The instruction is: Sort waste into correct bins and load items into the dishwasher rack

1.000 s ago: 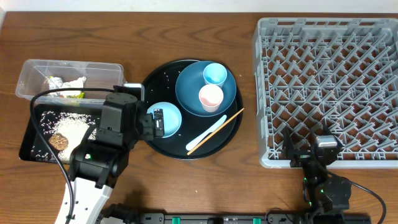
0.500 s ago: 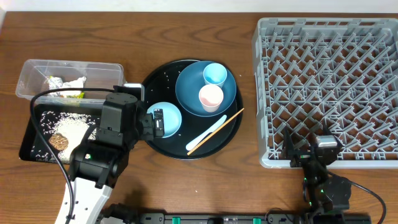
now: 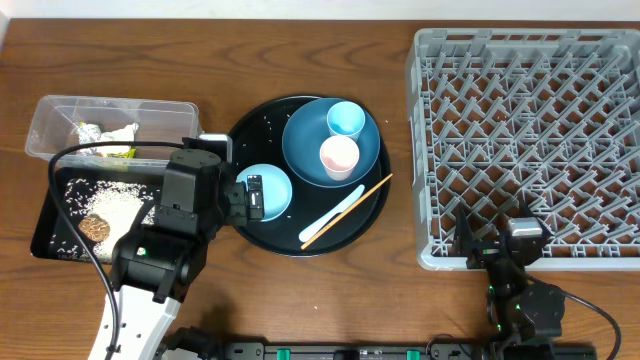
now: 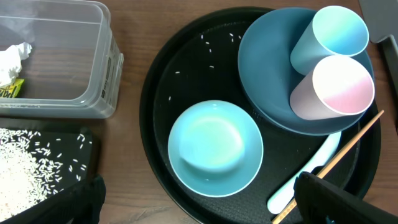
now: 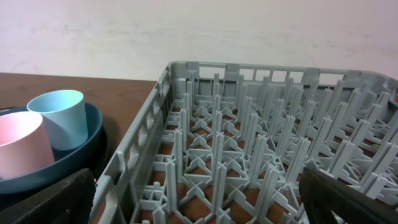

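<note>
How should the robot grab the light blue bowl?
Probably by its rim, from straight above: the light blue bowl sits upright and empty on the round black tray, so one finger can go inside and one outside. Pick the rim away from the blue plate, where nothing crowds it.

Cups x2; plate, bowl, spoon, chopstick, rack x1 ea.; bins x2.

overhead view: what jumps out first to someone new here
The big grey dishwasher rack fills the right side, empty. At centre a round black tray carries a blue plate holding a pink cup and a pale blue cup. Far left, white rice lies in a shallow black tray.
</note>
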Controlling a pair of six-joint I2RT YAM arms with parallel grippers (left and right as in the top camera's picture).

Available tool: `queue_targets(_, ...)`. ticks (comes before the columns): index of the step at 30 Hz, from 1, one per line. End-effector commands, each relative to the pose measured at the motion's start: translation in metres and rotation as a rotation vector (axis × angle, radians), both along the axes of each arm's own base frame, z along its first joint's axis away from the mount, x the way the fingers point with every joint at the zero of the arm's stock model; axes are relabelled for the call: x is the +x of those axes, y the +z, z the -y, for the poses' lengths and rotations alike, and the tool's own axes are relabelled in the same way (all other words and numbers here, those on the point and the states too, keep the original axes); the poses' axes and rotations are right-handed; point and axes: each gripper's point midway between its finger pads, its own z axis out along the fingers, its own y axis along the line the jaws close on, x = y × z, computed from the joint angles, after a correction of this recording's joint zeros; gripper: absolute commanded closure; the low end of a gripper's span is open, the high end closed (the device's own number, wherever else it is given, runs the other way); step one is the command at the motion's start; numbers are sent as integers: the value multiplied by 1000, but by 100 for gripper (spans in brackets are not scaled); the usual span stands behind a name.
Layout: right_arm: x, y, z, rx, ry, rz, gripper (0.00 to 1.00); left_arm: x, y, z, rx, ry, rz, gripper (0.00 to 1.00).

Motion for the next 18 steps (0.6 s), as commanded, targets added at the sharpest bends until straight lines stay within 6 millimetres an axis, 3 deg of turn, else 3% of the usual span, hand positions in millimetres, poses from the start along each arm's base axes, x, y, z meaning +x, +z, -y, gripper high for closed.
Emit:
queue_targets(1, 0, -1, 0, -9, -4, -1, 1, 3, 8, -3, -4, 24, 17, 2)
queue_targets(16, 0, -1, 0, -9, -4, -1, 1, 10, 16, 1, -24, 18, 57, 2)
queue_targets(18, 0, -1, 0, -9, -4, -1, 1, 14, 22, 15, -99, -25, 78, 2)
